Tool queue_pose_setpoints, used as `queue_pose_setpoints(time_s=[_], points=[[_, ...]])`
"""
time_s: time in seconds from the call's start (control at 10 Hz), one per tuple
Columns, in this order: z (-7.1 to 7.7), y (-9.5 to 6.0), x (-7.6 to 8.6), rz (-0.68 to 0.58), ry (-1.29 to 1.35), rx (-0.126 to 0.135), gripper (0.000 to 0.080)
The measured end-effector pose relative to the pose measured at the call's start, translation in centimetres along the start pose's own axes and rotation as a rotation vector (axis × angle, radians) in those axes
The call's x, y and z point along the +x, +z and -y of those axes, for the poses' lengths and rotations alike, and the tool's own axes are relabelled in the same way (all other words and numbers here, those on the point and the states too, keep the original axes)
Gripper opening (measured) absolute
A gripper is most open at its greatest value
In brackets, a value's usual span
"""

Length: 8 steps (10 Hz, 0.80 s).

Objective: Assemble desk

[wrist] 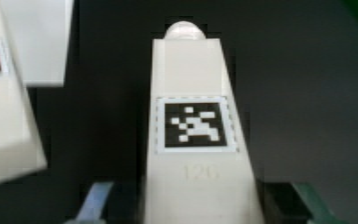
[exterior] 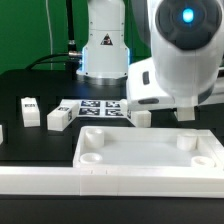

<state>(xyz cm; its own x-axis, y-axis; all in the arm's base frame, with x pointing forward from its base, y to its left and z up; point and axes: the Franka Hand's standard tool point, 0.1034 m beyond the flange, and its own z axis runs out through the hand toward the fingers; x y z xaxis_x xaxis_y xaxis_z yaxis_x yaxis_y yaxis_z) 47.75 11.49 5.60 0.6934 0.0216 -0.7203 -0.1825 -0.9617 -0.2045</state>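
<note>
Alignment is what I would watch here. The tool [wrist: 194,205] sits narrow, clamped on the thick end of one square leg [wrist: 197,90] with its fingers [wrist: 98,200] flanking either side. By my reckoning the step in hand is seating that leg in a corner socket [exterior: 186,141] of the desk slab [exterior: 150,157]. That socket lies at four o'clock in the exterior view, beneath the arm. To do it well I would hold the post dead upright, centre its rounded tip [wrist: 186,30] over the cup, and lower gently before any twisting, since a tilted entry would likely jam against the socket wall. The slab rests on the black tabletop [exterior: 40,85] at six o'clock, a smooth matte white plastic tray with a raised rim and round cups at its corners. The held leg looks like the same hard plastic, flat-faced and narrowing to its tip, with a crisp black-and-white tag [wrist: 197,124] facing the wrist camera. Other blocky posts lie loose: the far loose leg [exterior: 30,108] at nine o'clock, the near loose leg [exterior: 58,119] just inside it, and the third loose leg [exterior: 142,117] at the three o'clock side of the marker board [exterior: 100,107].
</note>
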Motion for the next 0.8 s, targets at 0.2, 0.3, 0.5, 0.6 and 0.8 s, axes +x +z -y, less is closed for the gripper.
queue_pose_setpoints(time_s=[0.2,0.3,0.5,0.6,0.8], points=[[0.6,-3.0,-0.4,-0.103,-0.012,0.000,0.0289],[0.9,-4.4,-1.3,-0.144,-0.018,-0.003,0.0289],[1.7,-6.2,-1.3,-0.257,-0.026,-0.008,0.0289],[1.6,-6.4,-0.7,-0.361,-0.026,-0.012,0.0289],[1.5,-6.7,-0.4,-0.499,-0.027,-0.020,0.0289]])
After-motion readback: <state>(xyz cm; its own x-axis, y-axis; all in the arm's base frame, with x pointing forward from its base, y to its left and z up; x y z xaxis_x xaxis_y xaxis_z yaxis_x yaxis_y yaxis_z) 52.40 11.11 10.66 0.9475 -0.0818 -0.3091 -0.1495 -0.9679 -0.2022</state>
